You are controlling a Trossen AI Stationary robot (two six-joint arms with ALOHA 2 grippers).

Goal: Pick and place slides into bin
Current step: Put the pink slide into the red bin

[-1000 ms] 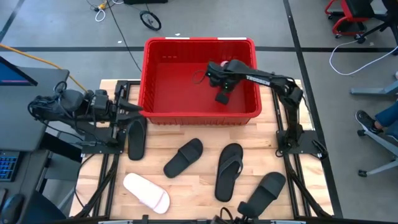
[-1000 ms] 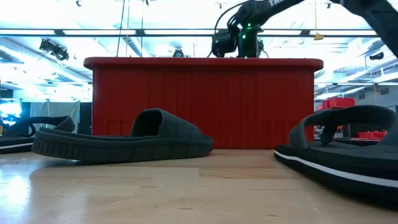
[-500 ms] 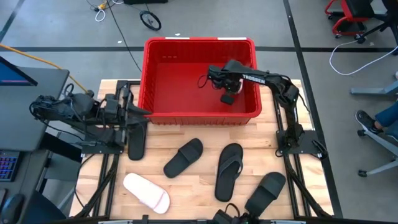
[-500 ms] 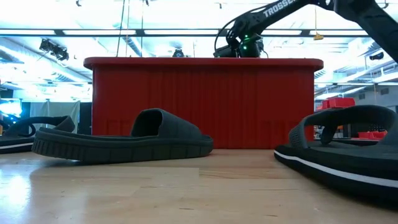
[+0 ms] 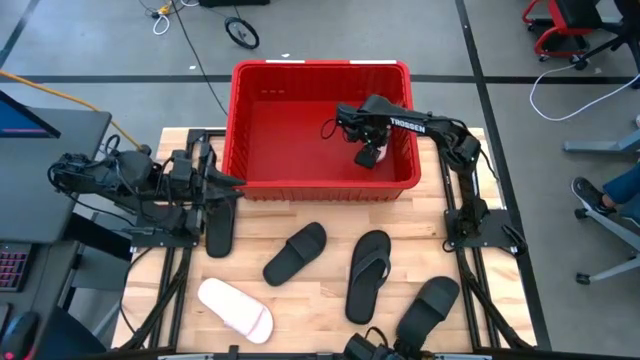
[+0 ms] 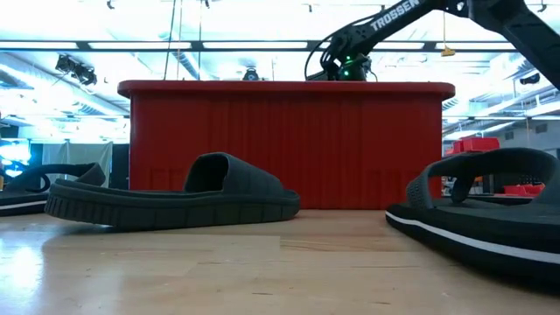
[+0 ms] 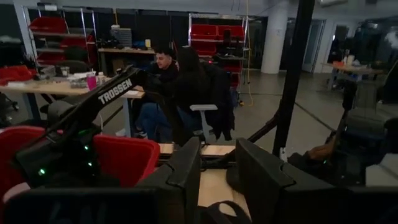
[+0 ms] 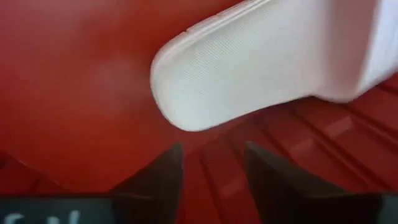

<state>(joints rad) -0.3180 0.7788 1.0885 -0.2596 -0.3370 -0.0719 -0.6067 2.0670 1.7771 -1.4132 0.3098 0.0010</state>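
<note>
Your right gripper point(image 5: 368, 140) hangs inside the red bin point(image 5: 250, 120), its fingers spread and holding nothing. The pale pink slide point(image 8: 273, 56) lies on the bin floor just beyond the fingertips, released. Five slides remain on the wooden table point(image 5: 320, 290). Judged nearest to your right arm is the black flip-flop point(image 5: 367, 275), its long axis running roughly away from the bin. Your left gripper point(image 5: 215, 180) waits at the bin's left corner, over a black slide point(image 5: 219, 222), fingers apart. People sit in the room behind.
</note>
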